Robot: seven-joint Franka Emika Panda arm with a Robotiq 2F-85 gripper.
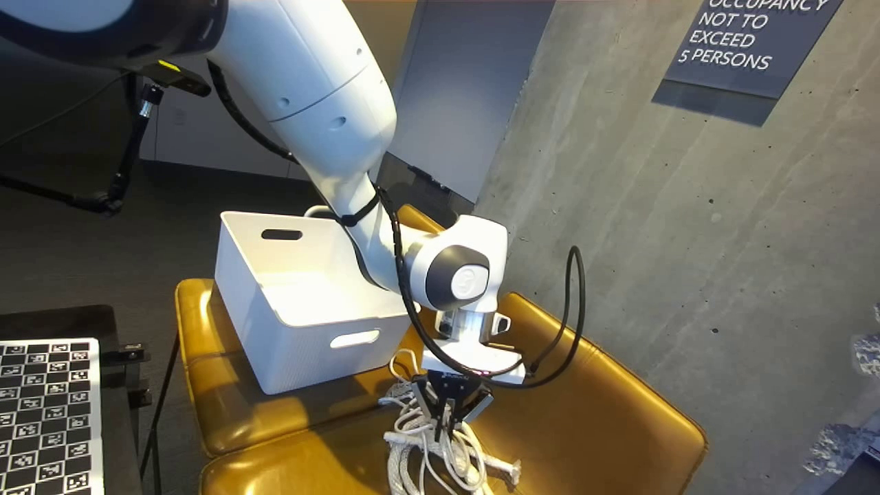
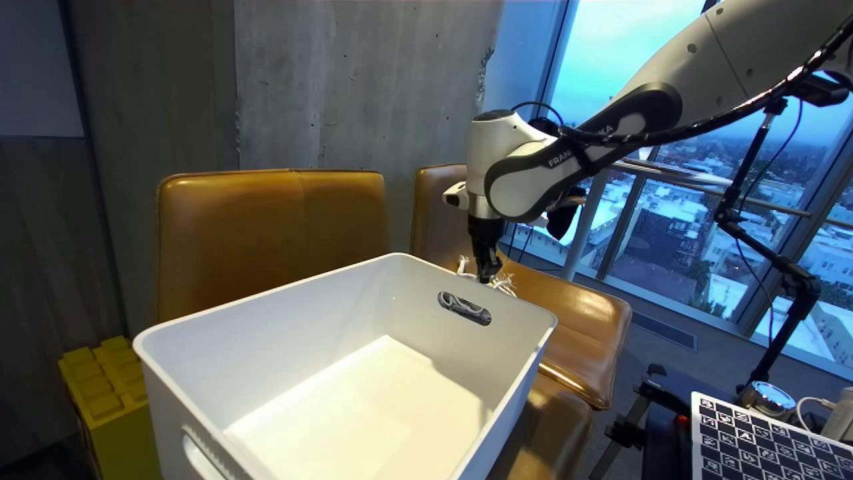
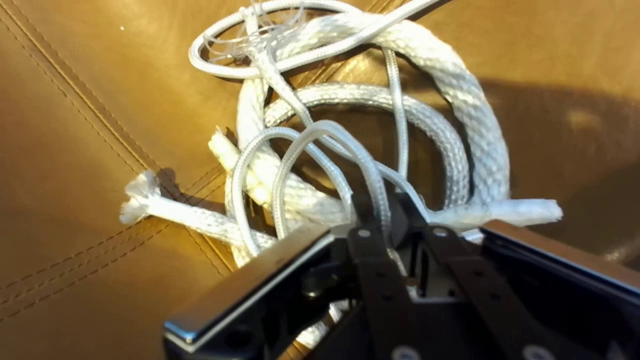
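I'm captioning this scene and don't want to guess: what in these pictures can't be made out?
Whether the tool pinches a cord: in the wrist view, its own dark parts cover the contact.
Lower part of the rope pile: cut off by the bottom edge of an exterior view.
Most of that pile in an exterior view: hidden behind the white bin.
Top of the wall sign: cut off by the upper edge of an exterior view.

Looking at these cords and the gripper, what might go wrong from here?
A thin cord runs between the fingers of the gripper; I cannot tell whether it is pinched, so it might slip out. It overlaps a thicker rope, so lifting could tangle or drag both. The white bin stands close by; a low sideways move might knock it.
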